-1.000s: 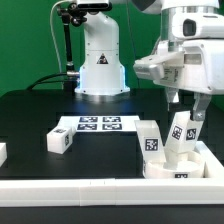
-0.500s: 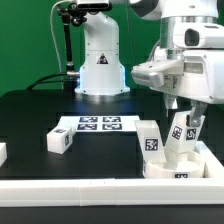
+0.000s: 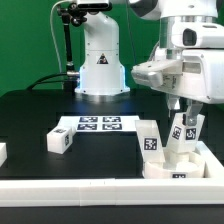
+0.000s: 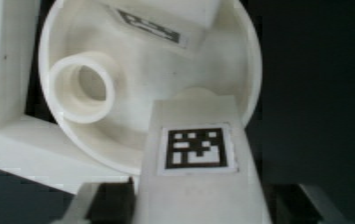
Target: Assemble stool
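A leg (image 3: 181, 133) is clamped in the closed gripper (image 3: 186, 116) and stands in the seat (image 4: 138, 60); if turned tilted, it could be jammed in the socket (image 4: 81, 88).

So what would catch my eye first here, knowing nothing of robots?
The two-finger gripper on the exterior view's right is clamped on a small blocky white plastic leg with a black-and-white tag, holding it where it stands in the round white ring-like seat. A second tagged leg stands upright on that seat, and a third leg lies loose on the black table at the exterior view's left.
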Robot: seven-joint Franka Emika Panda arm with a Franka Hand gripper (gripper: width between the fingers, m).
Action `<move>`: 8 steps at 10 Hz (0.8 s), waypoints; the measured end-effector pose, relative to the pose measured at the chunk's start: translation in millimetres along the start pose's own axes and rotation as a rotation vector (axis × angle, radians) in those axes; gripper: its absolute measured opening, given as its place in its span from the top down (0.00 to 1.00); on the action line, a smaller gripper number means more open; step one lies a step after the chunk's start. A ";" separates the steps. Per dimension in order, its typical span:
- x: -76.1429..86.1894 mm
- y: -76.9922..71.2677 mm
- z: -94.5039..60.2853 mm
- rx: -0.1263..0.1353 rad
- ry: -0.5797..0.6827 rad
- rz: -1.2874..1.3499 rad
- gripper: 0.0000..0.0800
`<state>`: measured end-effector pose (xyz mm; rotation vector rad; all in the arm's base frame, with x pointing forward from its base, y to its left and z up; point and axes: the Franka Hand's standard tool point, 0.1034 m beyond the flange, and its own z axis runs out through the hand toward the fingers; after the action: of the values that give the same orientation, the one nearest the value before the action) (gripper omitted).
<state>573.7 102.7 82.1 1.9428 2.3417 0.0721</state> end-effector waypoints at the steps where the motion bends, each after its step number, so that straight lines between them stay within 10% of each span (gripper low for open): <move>1: -2.1 -0.6 -0.2 0.019 -0.006 0.105 0.57; 4: -1.8 -6.6 0.7 0.078 -0.036 0.442 0.57; 8: -1.7 -5.4 1.1 0.087 -0.026 0.776 0.57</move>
<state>568.8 100.0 80.5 2.7400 1.4582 -0.0007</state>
